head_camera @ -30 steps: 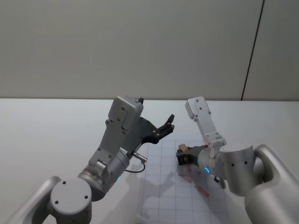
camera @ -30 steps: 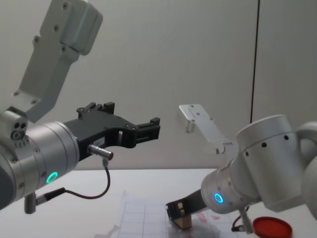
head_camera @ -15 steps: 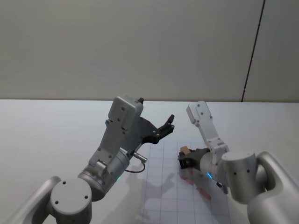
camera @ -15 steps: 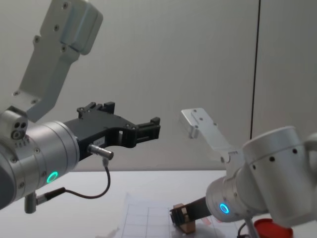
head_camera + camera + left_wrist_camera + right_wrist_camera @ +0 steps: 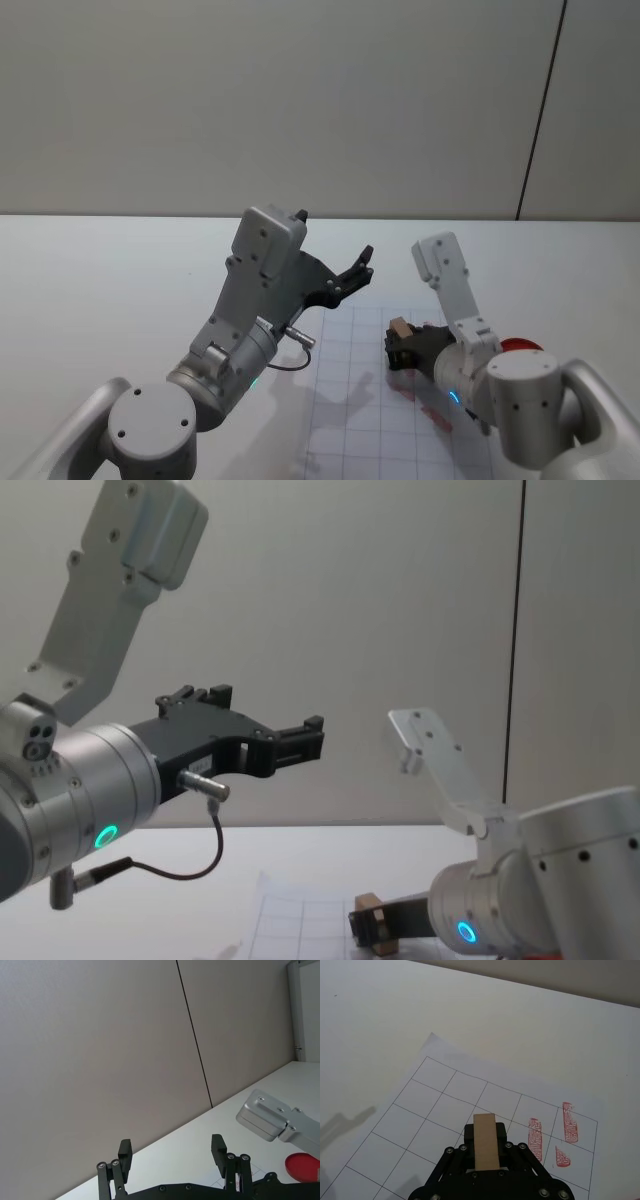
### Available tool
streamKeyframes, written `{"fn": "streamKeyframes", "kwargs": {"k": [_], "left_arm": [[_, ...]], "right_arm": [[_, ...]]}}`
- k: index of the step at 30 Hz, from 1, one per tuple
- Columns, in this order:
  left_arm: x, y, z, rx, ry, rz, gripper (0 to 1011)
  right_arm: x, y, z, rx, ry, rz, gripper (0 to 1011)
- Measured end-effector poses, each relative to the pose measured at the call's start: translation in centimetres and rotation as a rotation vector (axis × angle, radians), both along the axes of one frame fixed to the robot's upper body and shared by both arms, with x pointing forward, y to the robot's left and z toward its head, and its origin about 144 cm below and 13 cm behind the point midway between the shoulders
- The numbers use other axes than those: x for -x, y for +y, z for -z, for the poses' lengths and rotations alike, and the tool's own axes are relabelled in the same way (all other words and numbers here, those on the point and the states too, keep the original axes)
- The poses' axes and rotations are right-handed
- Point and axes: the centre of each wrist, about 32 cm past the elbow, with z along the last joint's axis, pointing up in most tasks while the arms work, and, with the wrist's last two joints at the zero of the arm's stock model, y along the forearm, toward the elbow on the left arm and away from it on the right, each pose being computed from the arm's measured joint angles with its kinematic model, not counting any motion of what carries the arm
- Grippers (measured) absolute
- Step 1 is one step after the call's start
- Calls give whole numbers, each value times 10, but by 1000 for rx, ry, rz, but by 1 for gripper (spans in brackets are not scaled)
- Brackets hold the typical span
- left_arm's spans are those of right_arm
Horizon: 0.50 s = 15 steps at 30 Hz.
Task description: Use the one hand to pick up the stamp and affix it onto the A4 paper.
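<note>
The right gripper [image 5: 485, 1133] squeezes the stamp [image 5: 485, 1143] over the paper [image 5: 435, 1110], beside red marks [image 5: 534, 1139]. If it lands tilted or slides, the new mark may smear or cover one. Farther off, the left gripper [image 5: 171, 1146] hangs open.

Ahead of your right gripper [image 5: 485, 1134], clamped on the stamp [image 5: 485, 1146], left squares of the A4 paper [image 5: 420, 1125] lie bare; red marks [image 5: 568, 1130] crowd the right. The left gripper [image 5: 366, 262], spread, hangs over the far-left corner.

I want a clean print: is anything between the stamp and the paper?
Nothing visible. The right claw holds the stamp over bare squares of the paper; the red marks lie aside, and the left claw is raised, apart.
</note>
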Motion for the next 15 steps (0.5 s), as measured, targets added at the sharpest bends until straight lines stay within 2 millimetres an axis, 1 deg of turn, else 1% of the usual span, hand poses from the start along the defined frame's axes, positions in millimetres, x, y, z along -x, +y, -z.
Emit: {"fn": "streamKeyframes", "kwargs": {"k": [15], "left_arm": [[0, 0, 0, 0, 0, 0, 1002]], "right_arm": [[6, -7, 16, -62, -2, 37, 220]]}}
